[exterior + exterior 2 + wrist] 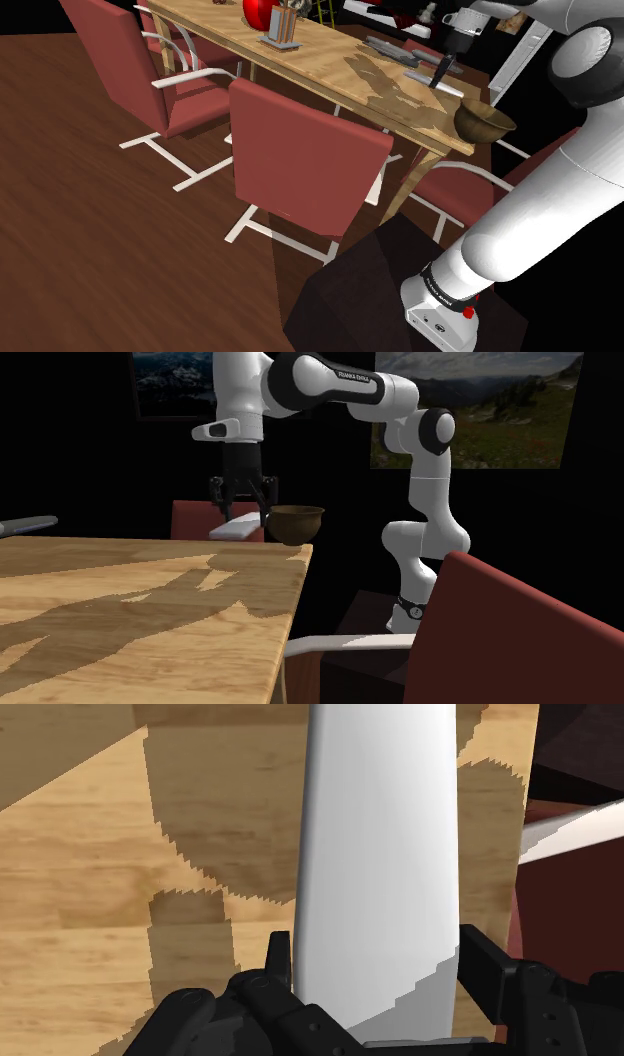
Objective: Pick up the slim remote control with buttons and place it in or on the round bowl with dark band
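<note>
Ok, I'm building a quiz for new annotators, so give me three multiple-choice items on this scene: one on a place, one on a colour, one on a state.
1. Where does the bowl stand? A on a shelf; B on a corner of the table; C in a sink.
2. What colour is the remote drawn? A plain white; B green; C red.
3. How is the gripper? A open; B shut on nothing; C shut on the remote.
Key: 1 B, the shoulder view shows it at the table's corner; 2 A, it looks white in the wrist view; 3 C, both fingers clasp it there.
</note>
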{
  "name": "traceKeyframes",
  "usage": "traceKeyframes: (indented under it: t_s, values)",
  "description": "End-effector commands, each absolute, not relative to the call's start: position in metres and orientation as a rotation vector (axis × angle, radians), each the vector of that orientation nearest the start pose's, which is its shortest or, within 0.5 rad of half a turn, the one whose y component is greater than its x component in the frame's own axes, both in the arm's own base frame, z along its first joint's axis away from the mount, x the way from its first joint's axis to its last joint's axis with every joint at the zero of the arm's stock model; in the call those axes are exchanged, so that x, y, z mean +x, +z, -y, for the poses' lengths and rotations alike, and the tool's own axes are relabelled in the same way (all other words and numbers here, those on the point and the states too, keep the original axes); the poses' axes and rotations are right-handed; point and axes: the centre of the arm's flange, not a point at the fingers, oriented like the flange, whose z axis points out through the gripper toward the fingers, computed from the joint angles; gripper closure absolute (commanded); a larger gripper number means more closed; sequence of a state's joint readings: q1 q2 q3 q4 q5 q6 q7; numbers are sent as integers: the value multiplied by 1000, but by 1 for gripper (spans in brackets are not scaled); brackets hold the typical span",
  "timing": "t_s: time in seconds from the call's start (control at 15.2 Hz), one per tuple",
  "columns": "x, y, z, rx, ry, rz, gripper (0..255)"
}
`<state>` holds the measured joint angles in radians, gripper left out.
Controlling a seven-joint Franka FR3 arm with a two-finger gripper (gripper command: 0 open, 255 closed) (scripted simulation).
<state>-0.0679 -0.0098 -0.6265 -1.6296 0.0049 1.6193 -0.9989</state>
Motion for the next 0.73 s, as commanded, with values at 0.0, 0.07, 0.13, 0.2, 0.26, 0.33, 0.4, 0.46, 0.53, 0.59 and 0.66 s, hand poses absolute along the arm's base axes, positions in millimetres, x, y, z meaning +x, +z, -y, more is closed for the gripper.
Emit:
traceKeyframes:
  t_s: [0.0, 0.07, 0.13, 0.2, 0.26, 0.33, 0.4, 0.46, 0.53, 0.59, 0.66]
  values:
    - [425, 617, 357, -3096, -10, 475, 255]
    - [425, 622, 357, -3096, -10, 475, 255]
    - [425, 627, 357, -3096, -10, 475, 255]
    - [425, 633, 357, -3096, -10, 475, 255]
    - [425, 638, 357, -3096, -10, 475, 255]
    - [425, 643, 357, -3096, -10, 475, 255]
    - [425, 649, 357, -3096, -10, 475, 255]
    - [425, 654, 357, -3096, -10, 475, 255]
    - [425, 659, 357, -3096, -10, 475, 255]
    - [425, 664, 357, -3096, -10, 475, 255]
    - [425, 670, 357, -3096, -10, 475, 255]
